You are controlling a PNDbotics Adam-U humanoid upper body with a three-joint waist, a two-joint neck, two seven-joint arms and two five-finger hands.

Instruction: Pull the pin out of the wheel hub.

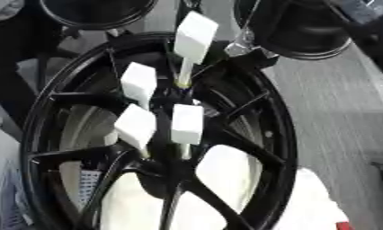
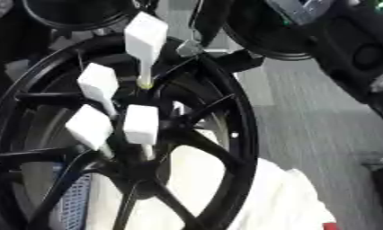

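A black spoked wheel hub (image 1: 277, 134) stands tilted and fills most of both views. Several white pins with block-shaped heads stick out around its centre. The tallest pin (image 1: 194, 38) rises at the top on a thin stem with a yellowish foot. Three shorter pins (image 1: 139, 83), (image 1: 135, 126), (image 1: 187, 123) cluster below it. My right arm (image 2: 348, 49) comes in dark from the upper right. A dark part with a silver tip (image 2: 191, 47), probably my right hand, lies at the rim just right of the tallest pin, apart from it. My left hand does not show.
A white cloth (image 1: 309, 202) lies under the wheel's lower part. Two other round black objects (image 1: 96, 11), (image 1: 305, 31) stand behind the wheel at the top. Grey floor (image 1: 340, 112) runs along the right side. Something small and red (image 1: 342, 226) shows at the bottom edge.
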